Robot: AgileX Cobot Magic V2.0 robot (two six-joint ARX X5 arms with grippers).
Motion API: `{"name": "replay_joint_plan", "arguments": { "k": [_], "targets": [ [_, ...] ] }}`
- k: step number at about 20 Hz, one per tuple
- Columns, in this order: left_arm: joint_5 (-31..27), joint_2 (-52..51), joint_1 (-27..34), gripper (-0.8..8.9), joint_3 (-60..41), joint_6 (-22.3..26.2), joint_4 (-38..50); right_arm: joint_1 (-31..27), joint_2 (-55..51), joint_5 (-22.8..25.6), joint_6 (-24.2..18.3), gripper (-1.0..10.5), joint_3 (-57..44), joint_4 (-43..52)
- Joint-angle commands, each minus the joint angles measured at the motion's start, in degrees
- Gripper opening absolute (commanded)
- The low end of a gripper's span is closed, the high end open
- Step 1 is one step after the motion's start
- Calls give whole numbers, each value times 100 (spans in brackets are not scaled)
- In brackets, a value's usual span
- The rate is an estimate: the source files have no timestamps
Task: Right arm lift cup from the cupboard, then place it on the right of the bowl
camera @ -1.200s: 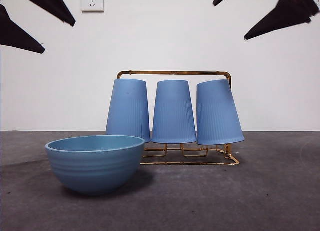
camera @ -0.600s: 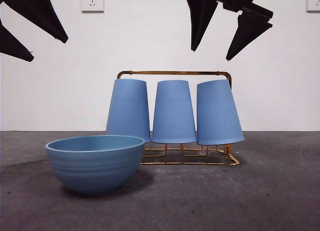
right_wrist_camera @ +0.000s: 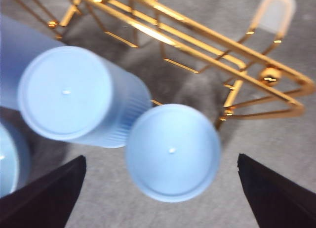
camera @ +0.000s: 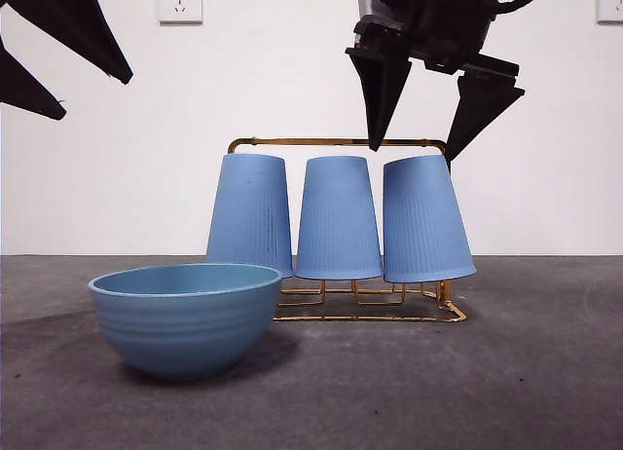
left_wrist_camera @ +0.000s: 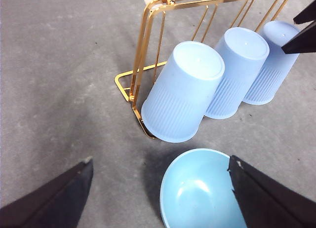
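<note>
Three blue ribbed cups stand upside down on the gold wire cupboard [camera: 336,141]. My right gripper [camera: 417,150] is open and hangs just above the rightmost cup [camera: 422,221], one jaw on each side of its top. In the right wrist view that cup [right_wrist_camera: 173,151] lies between the jaws, with the middle cup [right_wrist_camera: 79,97] beside it. The wide blue bowl [camera: 185,314] sits on the table in front of the rack, to the left. My left gripper [left_wrist_camera: 160,188] is open, high above the bowl [left_wrist_camera: 200,188], and holds nothing.
The dark grey table runs past the bowl and the rack on both sides. A white wall with a socket [camera: 180,2] stands behind. The cupboard's frame [right_wrist_camera: 197,38] lies close behind the rightmost cup in the right wrist view.
My right gripper has come from the top right corner leftward and down, and now hangs over the rightmost cup. The cups, rack and bowl have not moved.
</note>
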Motion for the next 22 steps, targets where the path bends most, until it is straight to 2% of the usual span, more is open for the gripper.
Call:
{"name": "replay_joint_plan", "arguments": {
  "k": [1,8,16,22],
  "targets": [
    [-15,48,-24,439,131,79,31,42,111,37,-68,485,129,39],
    [-15,48,-24,439,131,79,31,42,367,37,-63,482,129,70],
    [-15,48,-24,439,131,79,31,42,400,39,-61,282,129,103],
    [-15,48,-24,439,131,79,31,42,387,39,-63,266,396,-245]
  ]
}}
